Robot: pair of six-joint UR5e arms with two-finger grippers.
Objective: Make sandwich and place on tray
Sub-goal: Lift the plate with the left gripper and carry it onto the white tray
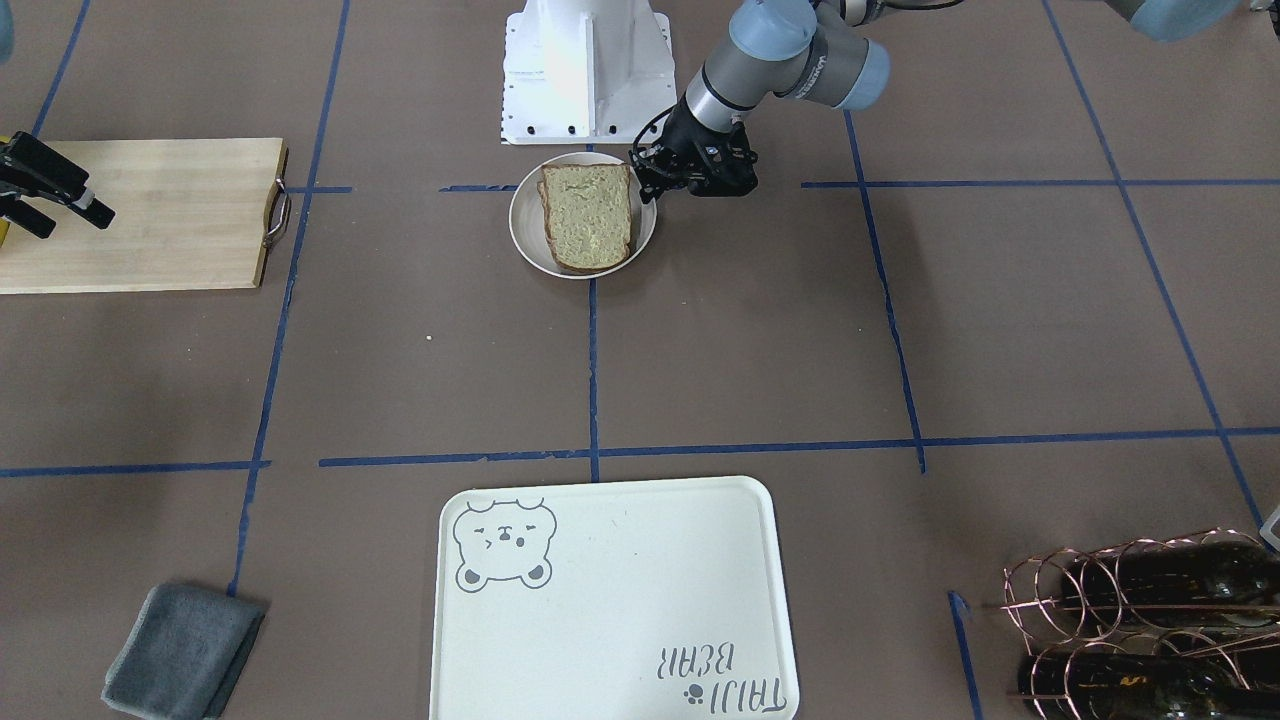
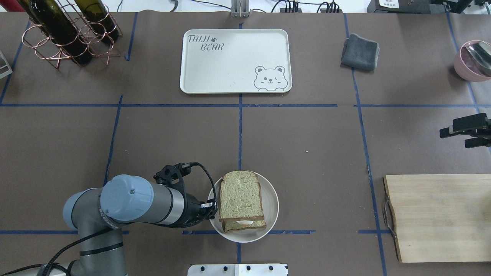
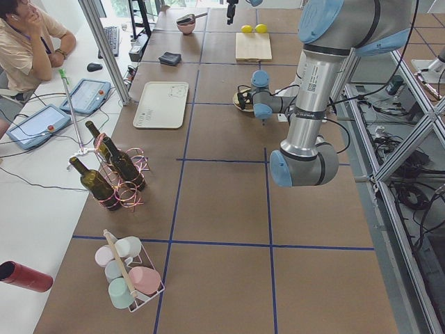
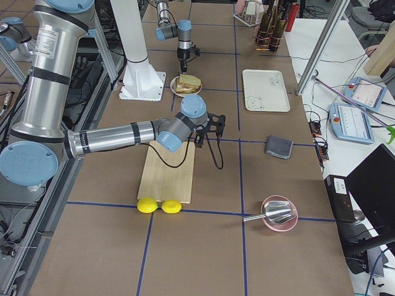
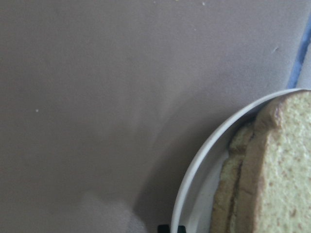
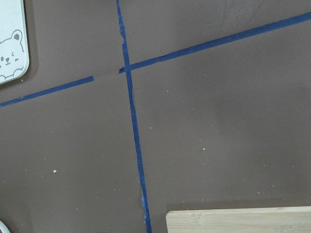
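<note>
The sandwich lies on a small round white plate at the table's near centre: two speckled bread slices with a bit of white-and-orange egg showing between them. My left gripper is at the plate's left rim; in the left wrist view its dark fingertips sit close together on the rim, shut on it. My right gripper is open and empty, hovering beyond the cutting board. The cream bear tray lies empty at the far centre.
A wooden cutting board lies at the near right. A grey cloth lies right of the tray. A wire rack with wine bottles stands far left, and a pink bowl far right. Two lemons lie past the board.
</note>
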